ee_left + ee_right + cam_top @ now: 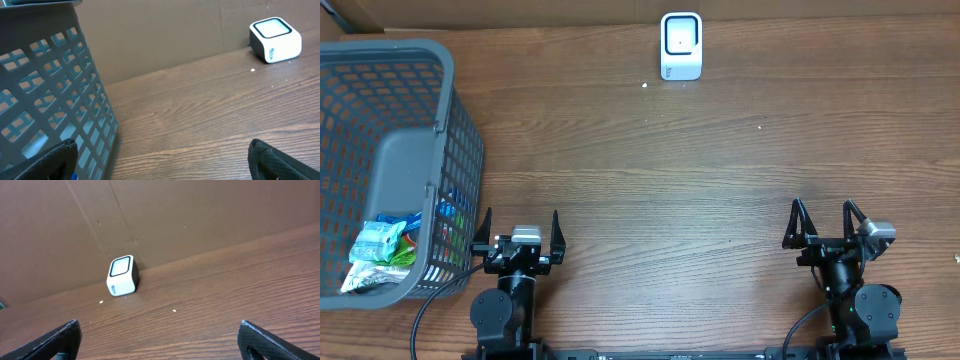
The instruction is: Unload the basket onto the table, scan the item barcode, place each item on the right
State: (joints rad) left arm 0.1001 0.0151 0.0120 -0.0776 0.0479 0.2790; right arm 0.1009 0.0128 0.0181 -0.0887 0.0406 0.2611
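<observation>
Both arms are parked at the near edge of the worktop (670, 170). The left claw (521, 216) is spread wide and holding nothing, and the right claw (823, 208) is the same, released and empty. Nothing has been picked yet.

The goods are in the grey mesh basket (442, 95) on the left edge. A heap of crinkly packets (378, 248), green, white and blue, lies bunched in its near corner, just beside the left claw but behind the basket wall. The scanner (681, 45), a little white box, stands at the far edge about midway along, well apart from both arms.

There's plenty that could go wrong from here. The left claw has to clear that tall wall, and if it comes in low the fingers could catch the rim or the mesh and drag the basket. The packets overlap, so a careless pinch may lift two, or only grab a loose fold that slips out on the way across. I can't see a barcode from here, so it may well arrive facing away from the scanner window, or creased, and fail to read.
</observation>
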